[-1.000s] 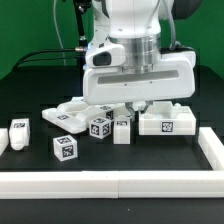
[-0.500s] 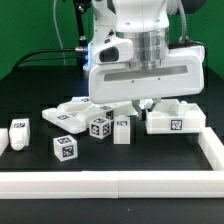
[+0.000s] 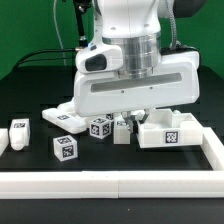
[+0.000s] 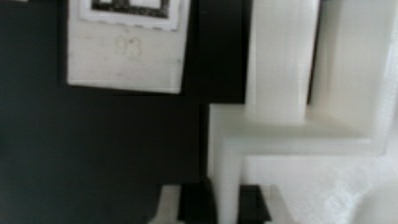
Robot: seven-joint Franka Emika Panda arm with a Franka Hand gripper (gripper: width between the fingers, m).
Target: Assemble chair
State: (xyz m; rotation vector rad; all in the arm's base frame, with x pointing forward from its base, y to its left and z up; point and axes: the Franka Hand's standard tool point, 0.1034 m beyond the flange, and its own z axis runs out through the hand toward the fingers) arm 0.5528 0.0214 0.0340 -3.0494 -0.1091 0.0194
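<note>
— White plastic on a matt black bench (image 3: pixel 30 95), that's my feed. The chair (image 3: pixel 100 127) lies in loose pieces: a flat slab (image 3: pixel 62 115) toward the middle, a block (image 3: pixel 65 148) near the front edge, two more beside the slab, a small bit (image 3: pixel 18 133) by the edge on the exterior view's left, and the big part (image 3: pixel 168 131) still short of the front corner on the exterior view's right, just inside the rail (image 3: pixel 110 186).

— And the claw?

— The claw (image 4: pixel 214 203) is closed on the big part's thin wall and grips it. On the wrist view its tips sit at the big part's stepped edge, though the picture is blurred.

— So what's the step?

— I read it as a carry, with the closed tips holding the big part's wall to bring it to the front corner. That's my guess.

— How would you do it well?

— I'd stay low and keep a firm grip on its wall, so it moves without turning. I'd go slowly, since smooth hard plastic will likely skid on that bench. The neighbouring block (image 3: pixel 122 131) stands just beside the big part and could topple if it swings. I'd stop short of the rail.

— Shapes?

— The big part looks chunky, raised at both ends, with a tag on its front. The slab is thin. The blocks are cube-like, tagged and hard-edged.
</note>
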